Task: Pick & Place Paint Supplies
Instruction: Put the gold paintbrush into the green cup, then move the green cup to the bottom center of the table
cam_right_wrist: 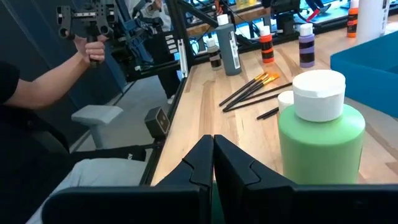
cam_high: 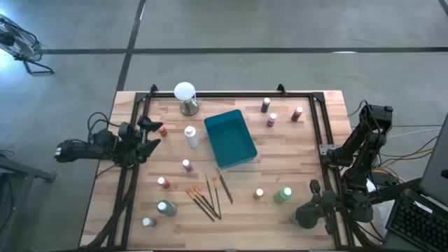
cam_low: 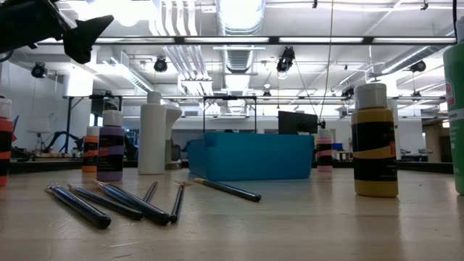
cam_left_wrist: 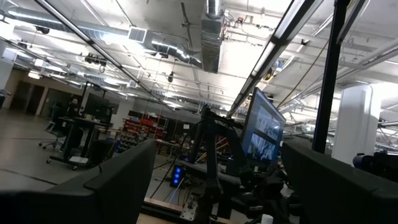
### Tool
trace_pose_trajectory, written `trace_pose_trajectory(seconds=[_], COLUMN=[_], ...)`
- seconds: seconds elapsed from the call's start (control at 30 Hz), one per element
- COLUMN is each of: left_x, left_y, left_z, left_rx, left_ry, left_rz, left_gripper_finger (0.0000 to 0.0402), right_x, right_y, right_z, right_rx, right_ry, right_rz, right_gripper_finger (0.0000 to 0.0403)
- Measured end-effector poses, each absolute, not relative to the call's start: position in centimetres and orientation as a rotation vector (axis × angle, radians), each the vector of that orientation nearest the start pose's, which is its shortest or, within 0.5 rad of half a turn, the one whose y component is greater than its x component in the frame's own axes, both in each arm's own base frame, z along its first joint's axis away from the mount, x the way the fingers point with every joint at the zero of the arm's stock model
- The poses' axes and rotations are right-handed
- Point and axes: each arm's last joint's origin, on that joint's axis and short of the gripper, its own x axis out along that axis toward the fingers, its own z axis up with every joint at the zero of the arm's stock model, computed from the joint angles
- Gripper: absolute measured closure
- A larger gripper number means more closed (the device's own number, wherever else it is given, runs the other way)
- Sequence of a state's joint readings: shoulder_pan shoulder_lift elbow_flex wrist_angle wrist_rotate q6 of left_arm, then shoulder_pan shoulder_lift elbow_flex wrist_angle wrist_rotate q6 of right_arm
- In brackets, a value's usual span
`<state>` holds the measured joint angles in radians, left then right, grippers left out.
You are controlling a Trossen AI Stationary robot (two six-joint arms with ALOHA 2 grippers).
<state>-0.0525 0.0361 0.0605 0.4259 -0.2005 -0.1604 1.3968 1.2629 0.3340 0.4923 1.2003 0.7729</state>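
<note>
The paint supplies are spread over the wooden table. Several thin brushes (cam_high: 206,196) lie flat near the front. A big green bottle (cam_high: 283,194) with a white cap stands upright beside a small yellow one (cam_high: 259,194). Other small bottles stand at the back right (cam_high: 271,119) and front left (cam_high: 166,207). My right gripper (cam_right_wrist: 213,149) is shut and holds a dark green cup by its rim. It points level toward the table's left, just short of the green bottle (cam_right_wrist: 320,137) and on its near side. My left gripper (cam_high: 152,136) hangs open over the table's left edge, pointing up into the room (cam_left_wrist: 214,152).
A teal tray (cam_high: 229,138) sits at the table's middle, and a white globe on a metal base (cam_high: 185,91) at the far edge. A black frame (cam_high: 322,126) runs along the sides. Beyond the table's near edge, a person's hand (cam_right_wrist: 93,46) holds a controller.
</note>
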Motion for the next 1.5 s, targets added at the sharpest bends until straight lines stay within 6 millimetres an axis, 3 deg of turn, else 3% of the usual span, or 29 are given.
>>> trace_pose_trajectory(seconds=[0.53,0.73,0.93,1.07,1.2,1.3,1.5], left_x=[8.6,8.6,8.6,8.7,8.8,8.8,8.9], left_y=[0.1,0.1,0.1,0.1,0.1,0.1,0.1], left_z=[22.1,22.1,22.1,22.0,21.8,21.6,21.5], left_rx=[-0.21,-0.209,-0.209,-0.208,-0.21,-0.208,-0.176], left_ry=[-0.458,-0.457,-0.457,-0.454,-0.428,-0.408,-0.396], left_rz=[0.11,0.11,0.113,0.113,0.115,0.117,0.124], left_gripper_finger=[0.0046,0.0046,0.0046,0.0046,0.0046,0.0046,0.0046], right_x=[6.2,6.0,5.7,6.0,7.5,9.4,12.7], right_y=[19.5,18.8,16.7,13.8,12.1,13.1,16.7], right_z=[16.9,20.2,25.4,29.0,30.5,31.5,34.1], right_rx=[0.404,0.388,0.353,0.343,0.39,0.399,0.425], right_ry=[0.178,0.126,0.146,0.305,0.637,0.809,0.98], right_rz=[0.142,0.173,0.182,0.096,-0.106,-0.16,-0.19], right_gripper_finger=[0.0269,0.0242,0.0249,0.0271,0.029,0.0301,0.0319])
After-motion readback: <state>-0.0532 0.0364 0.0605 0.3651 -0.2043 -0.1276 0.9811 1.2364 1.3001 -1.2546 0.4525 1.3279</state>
